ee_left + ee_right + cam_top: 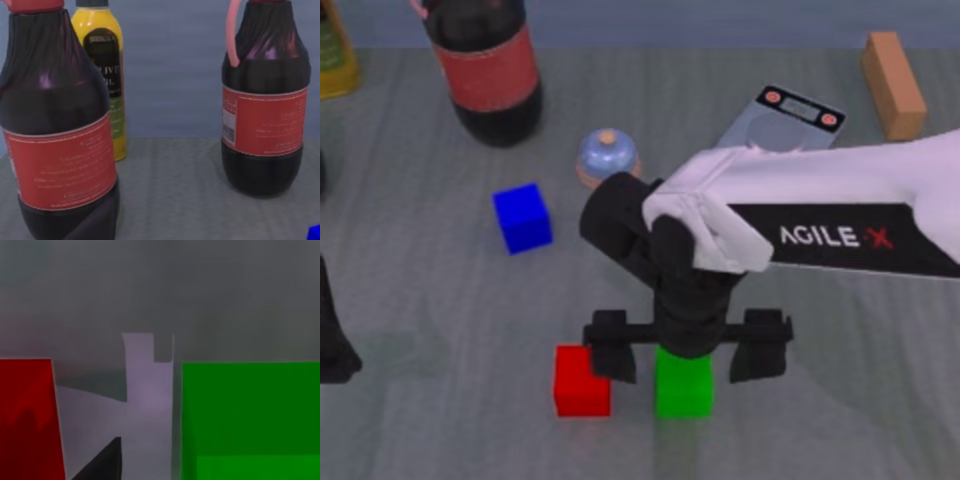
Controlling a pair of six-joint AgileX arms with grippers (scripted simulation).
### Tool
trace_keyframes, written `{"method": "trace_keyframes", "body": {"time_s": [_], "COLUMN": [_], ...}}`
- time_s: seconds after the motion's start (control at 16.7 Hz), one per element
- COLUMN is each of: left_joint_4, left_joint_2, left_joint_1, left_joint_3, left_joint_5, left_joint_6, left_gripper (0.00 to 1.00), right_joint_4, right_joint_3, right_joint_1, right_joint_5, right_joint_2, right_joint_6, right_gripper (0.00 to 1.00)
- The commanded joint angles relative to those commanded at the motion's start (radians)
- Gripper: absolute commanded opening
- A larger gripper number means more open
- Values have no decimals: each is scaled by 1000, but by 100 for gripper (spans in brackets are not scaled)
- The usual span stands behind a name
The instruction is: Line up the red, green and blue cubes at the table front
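Right end effector (682, 358): wide apart, straddling the green cube (684, 386)
Red cube (581, 381): just beside green
Blue cube (522, 217): well apart

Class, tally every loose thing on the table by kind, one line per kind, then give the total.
Cubes: 3 (red cube, green cube, blue cube)
Dark cola bottles: 2
Yellow oil bottle: 1
Tan wooden block: 1
Service bell: 1
Small scale: 1
Total: 9
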Motion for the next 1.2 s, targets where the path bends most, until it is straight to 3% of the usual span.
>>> {"method": "trace_keyframes", "body": {"time_s": [0.18, 0.6, 0.96, 1.2], "left_joint_4": [0, 0, -7, -102], "left_joint_2": [0, 0, 9, 144], "left_joint_1": [0, 0, -2, -30], "left_joint_3": [0, 0, 9, 148], "left_joint_5": [0, 0, 2, 41], "left_joint_6": [0, 0, 4, 62], "left_gripper": [100, 100, 100, 100], "right_joint_4": [-18, -236, -238, -185], "right_joint_3": [15, 151, 149, 64], "right_joint_1": [-1, 9, 1, -47], "right_joint_5": [1, -1, 1, 25], "right_joint_2": [-6, -83, -92, -198], "right_joint_6": [1, 1, -3, -51], "right_gripper": [100, 100, 100, 100]}}
